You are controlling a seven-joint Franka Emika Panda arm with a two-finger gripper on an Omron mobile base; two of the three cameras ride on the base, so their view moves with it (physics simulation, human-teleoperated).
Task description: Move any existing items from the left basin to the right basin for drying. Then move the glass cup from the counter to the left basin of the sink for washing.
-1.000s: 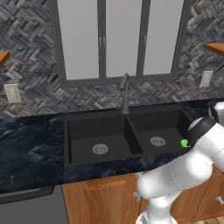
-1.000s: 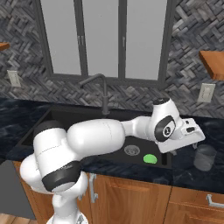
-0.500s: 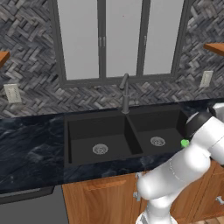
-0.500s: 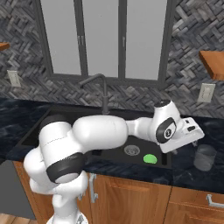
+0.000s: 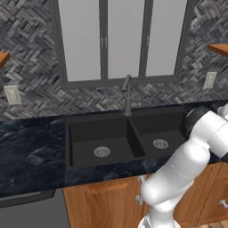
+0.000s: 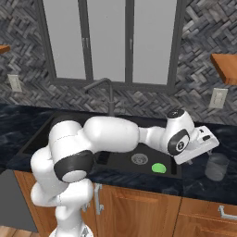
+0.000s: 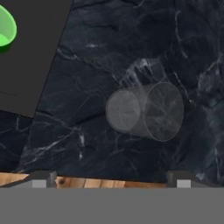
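The glass cup [image 6: 216, 166] stands on the black counter [image 6: 199, 185] to the right of the sink [image 5: 133, 138]. In the hand view the glass cup [image 7: 144, 111] lies just right of the middle, seen from over its rim. My gripper [image 7: 111, 181] is open, with a fingertip [image 7: 41, 179] at each side and nothing between them. The hand [image 6: 200, 142] hovers above and to the left of the cup, apart from it. The left basin [image 5: 98, 140] holds nothing but its silver drain. A bright green lump [image 6: 159, 168] lies in the right basin [image 6: 139, 162].
The dark faucet [image 5: 128, 95] rises behind the sink's divider. My white arm [image 6: 115, 134] spans the sink from left to right. A window and a herringbone tile wall back the counter. Wooden cabinets [image 6: 139, 208] sit below, and the counter's front edge [image 7: 109, 177] is near my fingertips.
The forearm has swung slightly and covers the green lump in the left base view. The hand has sunk a little by the cup. The jaws stay wide.
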